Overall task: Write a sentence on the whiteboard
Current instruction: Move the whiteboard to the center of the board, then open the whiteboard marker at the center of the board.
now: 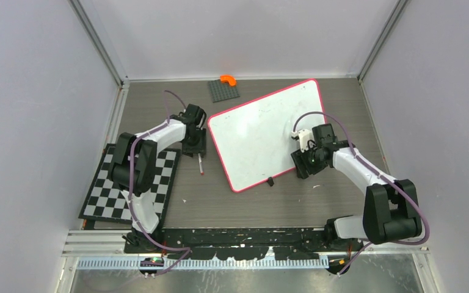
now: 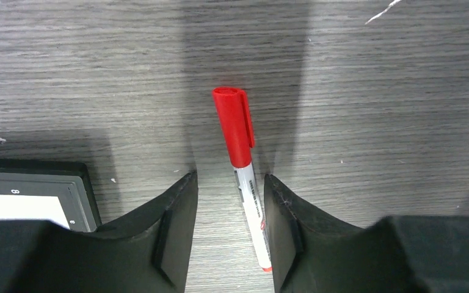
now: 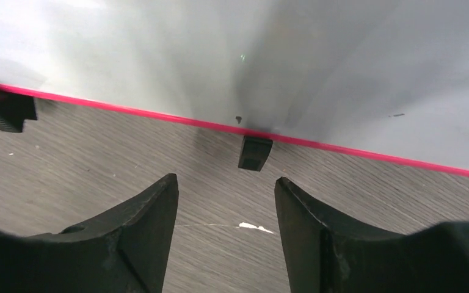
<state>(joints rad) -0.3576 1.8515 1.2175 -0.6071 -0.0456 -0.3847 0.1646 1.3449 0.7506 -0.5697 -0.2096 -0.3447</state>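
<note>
Straddling a red-capped white plastic marker [image 2: 235, 128] on the table [image 1: 220, 201], left gripper [image 2: 229, 178] fingers stand spread; marker lies off-centre, so closing may skid it. Flat white pink-rimmed whiteboard [image 1: 262, 131] lies centre-right, unwritten; right gripper [image 3: 226, 186], fingers spread, at its edge.

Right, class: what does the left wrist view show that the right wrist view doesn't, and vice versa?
Only the left wrist: a red-capped marker lying between the open fingers of the left gripper, plus a corner of the checkerboard mat. Only the right wrist: the whiteboard, its pink-rimmed edge carrying two black clips, ahead of the open right gripper. Both: the grey wood-grain table.
</note>
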